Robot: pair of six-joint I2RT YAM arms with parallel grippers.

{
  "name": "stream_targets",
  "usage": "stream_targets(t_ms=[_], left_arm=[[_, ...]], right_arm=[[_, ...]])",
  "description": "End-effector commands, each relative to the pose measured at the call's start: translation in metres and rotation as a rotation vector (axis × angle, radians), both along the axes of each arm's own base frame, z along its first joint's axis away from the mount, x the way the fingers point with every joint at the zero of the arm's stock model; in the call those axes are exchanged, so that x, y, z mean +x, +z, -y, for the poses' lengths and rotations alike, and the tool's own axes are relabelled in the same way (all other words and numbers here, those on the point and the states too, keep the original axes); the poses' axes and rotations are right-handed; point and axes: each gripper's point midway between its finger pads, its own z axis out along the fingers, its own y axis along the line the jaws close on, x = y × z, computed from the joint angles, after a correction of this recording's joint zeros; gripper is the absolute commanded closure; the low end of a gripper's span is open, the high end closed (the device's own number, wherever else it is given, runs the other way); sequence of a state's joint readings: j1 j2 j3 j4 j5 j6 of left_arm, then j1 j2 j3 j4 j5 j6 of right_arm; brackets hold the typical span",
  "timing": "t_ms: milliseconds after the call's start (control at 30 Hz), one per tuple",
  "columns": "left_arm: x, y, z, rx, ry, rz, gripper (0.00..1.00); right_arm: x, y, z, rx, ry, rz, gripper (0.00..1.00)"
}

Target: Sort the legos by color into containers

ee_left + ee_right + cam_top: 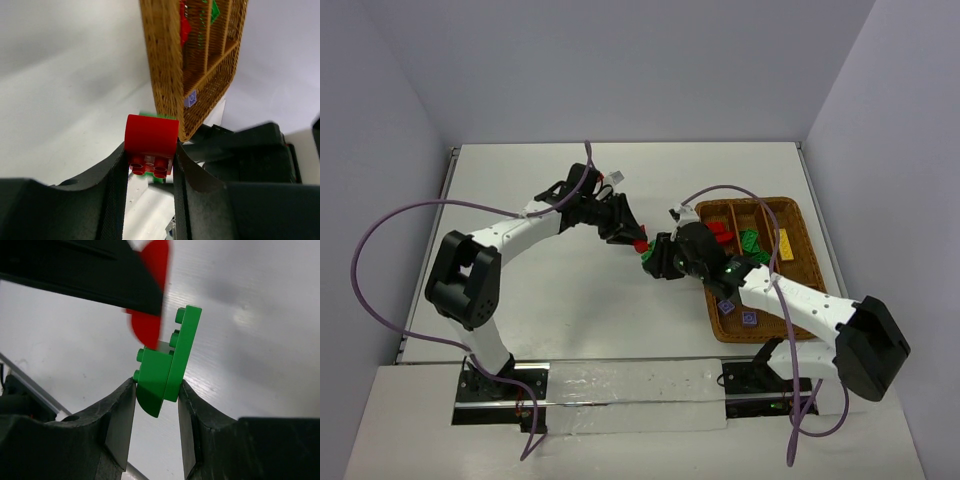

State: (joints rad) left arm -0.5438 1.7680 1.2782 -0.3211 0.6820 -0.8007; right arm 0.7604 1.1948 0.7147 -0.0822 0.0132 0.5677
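The left gripper [150, 152] pinches a red brick [151, 131] across its two flat side walls, jaws pressed onto it; the right gripper [157, 387] pinches a green brick [169, 362] across its full, thick body, jaws clamped on it; both bricks hang above the white table [580, 310] just beside the wicker tray [162, 60], on the side facing the left arm, and they meet there, red against the studded face of the green; whether they are clipped together cannot be told. Both look like hard, glossy moulded plastic, so they should be light, stiff and unlikely to give under the pads; the smooth skin is probably slippery, which makes flat parallel walls the sound place to hold; the red one's rounded top would likely squirt out of a pinch, while its studs and the green one's may add a little bite. If the two are joined, peeling at an angle should part them more easily than a straight pull. The tray is brown woven cane, rough and ribbed, with low walls and thin partitions; inside it lie red bricks [720, 232], green bricks [752, 243], a yellow brick [787, 243] and, nearest the arms' bases, purple bricks [727, 307].
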Motion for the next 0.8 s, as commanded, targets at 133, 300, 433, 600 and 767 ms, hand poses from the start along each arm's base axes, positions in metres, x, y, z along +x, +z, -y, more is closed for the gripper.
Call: stream_targets(t_ms=[133, 300, 433, 600, 767], left_arm=[[0.024, 0.026, -0.037, -0.013, 0.151, 0.072, 1.0], [0.03, 0.033, -0.041, -0.008, 0.186, 0.098, 1.0], [0.036, 0.037, -0.04, -0.005, 0.195, 0.107, 1.0], [0.039, 0.032, -0.04, 0.011, 0.201, 0.097, 1.0], [0.039, 0.028, -0.039, 0.016, 0.211, 0.075, 1.0]], right_arm=[[0.014, -0.047, 0.029, -0.093, -0.161, -0.201, 0.89], [0.017, -0.075, 0.037, -0.24, -0.159, -0.243, 0.81], [0.017, -0.09, 0.041, -0.3, -0.155, -0.271, 0.44], [0.02, -0.077, 0.042, -0.311, -0.154, -0.24, 0.19], [0.031, -0.016, 0.031, -0.202, -0.108, -0.059, 0.19]])
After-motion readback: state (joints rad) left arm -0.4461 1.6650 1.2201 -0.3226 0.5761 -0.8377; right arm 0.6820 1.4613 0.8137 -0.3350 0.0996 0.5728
